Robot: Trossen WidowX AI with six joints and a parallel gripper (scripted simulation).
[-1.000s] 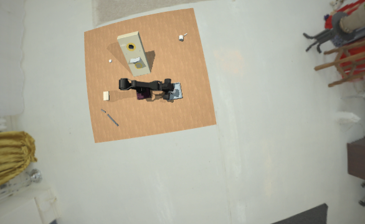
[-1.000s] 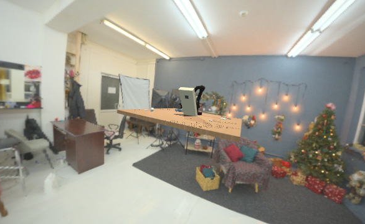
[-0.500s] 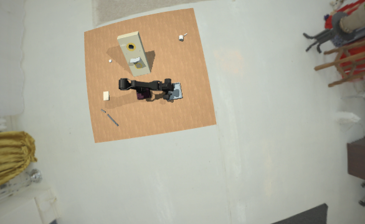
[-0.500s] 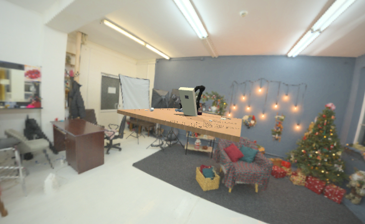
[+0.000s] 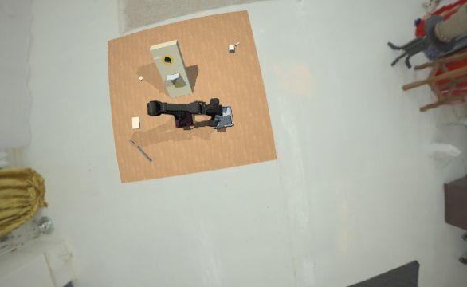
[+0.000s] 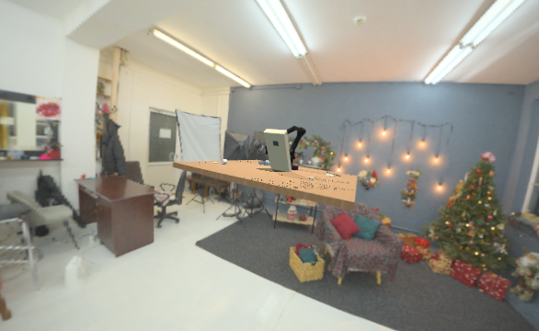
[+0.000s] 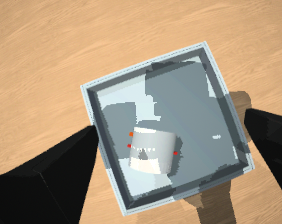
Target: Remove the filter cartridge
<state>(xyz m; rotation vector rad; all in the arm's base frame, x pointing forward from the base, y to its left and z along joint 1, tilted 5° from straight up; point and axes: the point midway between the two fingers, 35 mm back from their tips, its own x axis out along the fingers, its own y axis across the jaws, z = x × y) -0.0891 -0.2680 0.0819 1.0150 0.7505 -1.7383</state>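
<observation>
The round filter cartridge (image 7: 153,151) is a light grey cylinder with small red and orange marks. In the wrist view it lies on its side inside the tray (image 7: 144,64) (image 5: 231,120), in the lower left part of the tray's floor; its slotted face cannot be made out. My gripper (image 7: 172,124) is open and empty, with its fingers wide apart above the tray, on either side of the cartridge and clear of it. The service panel (image 5: 178,65) (image 6: 280,156) stands upright with a dark round opening in a yellow ring.
A white flap (image 5: 173,76) sticks out from the panel's lower part. A small white cup-like piece (image 5: 231,49), a tiny white piece (image 5: 141,78), a cream block (image 5: 135,123) and a thin grey tool (image 5: 143,153) lie on the wooden table top (image 5: 194,159).
</observation>
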